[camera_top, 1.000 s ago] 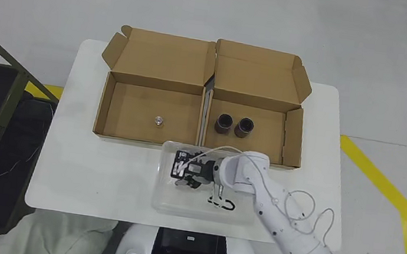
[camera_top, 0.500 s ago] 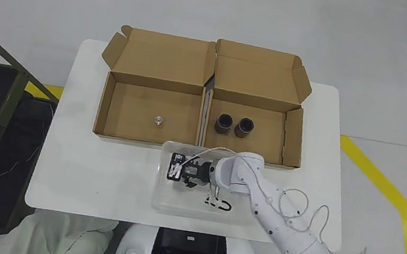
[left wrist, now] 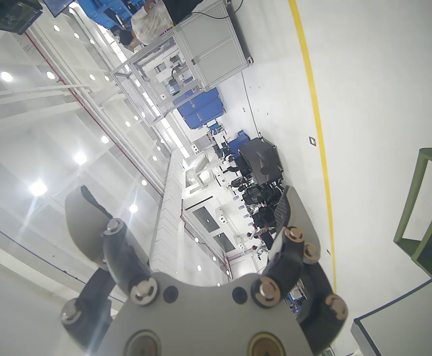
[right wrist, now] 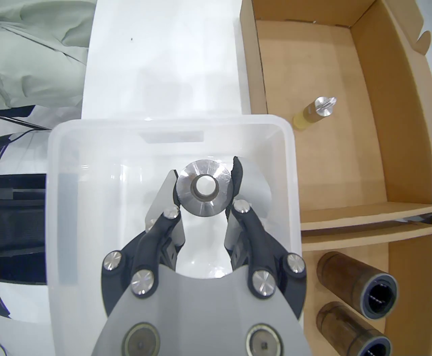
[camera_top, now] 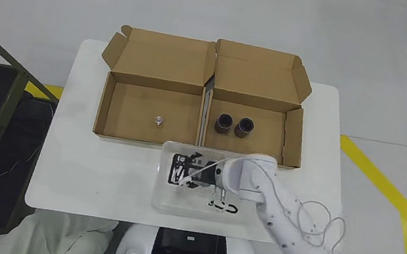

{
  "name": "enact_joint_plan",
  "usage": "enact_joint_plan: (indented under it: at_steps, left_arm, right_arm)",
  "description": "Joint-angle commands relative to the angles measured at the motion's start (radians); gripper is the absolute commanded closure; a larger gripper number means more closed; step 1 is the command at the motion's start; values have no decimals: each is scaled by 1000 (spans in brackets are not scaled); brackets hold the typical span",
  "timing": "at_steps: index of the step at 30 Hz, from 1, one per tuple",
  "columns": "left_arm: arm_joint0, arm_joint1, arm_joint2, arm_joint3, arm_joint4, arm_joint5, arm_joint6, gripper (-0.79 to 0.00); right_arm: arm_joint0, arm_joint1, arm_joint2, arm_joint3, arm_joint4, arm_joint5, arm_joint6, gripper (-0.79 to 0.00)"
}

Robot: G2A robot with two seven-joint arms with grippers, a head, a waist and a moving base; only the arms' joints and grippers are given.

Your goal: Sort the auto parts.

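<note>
Now, right jaws: pinching round silver metal bushing [right wrist: 189,199] over clear plastic bin [right wrist: 54,202]
left jaws: spread, empty
bin: near edge of white table [camera_top: 62,147]

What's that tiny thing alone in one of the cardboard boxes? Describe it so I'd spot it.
On the white table, two open cardboard boxes sit side by side. One holds two dark cylinders; the other box holds just one small pin near its middle. It is far smaller than the cylinders, with a slotted silver top and a yellowish base.
</note>
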Motion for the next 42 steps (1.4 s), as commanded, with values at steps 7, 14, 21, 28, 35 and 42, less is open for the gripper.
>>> enact_joint_plan:
  at_steps: [7,14,21,28,35,42]
  left_arm:
    - [0,0,0,0,0,0,0,-785]
    - [0,0,0,0,0,0,0,-785]
    - [0,0,0,0,0,0,0,-785]
    - [0,0,0,0,0,0,0,-785]
    - [0,0,0,0,0,0,0,-785]
    - [0,0,0,0,0,0,0,-785]
  right_arm:
    - [-8,12,48,-113,67,24,-49,0]
    - [42,12,67,-136,105,58,-102,0]
    - [74,20,123,-175,179,39,-164,0]
    - [56,35,203,-233,178,40,-265,0]
    - [19,49,283,-253,253,-33,-440,0]
    - [-55,64,365,-295,198,-56,-604,0]
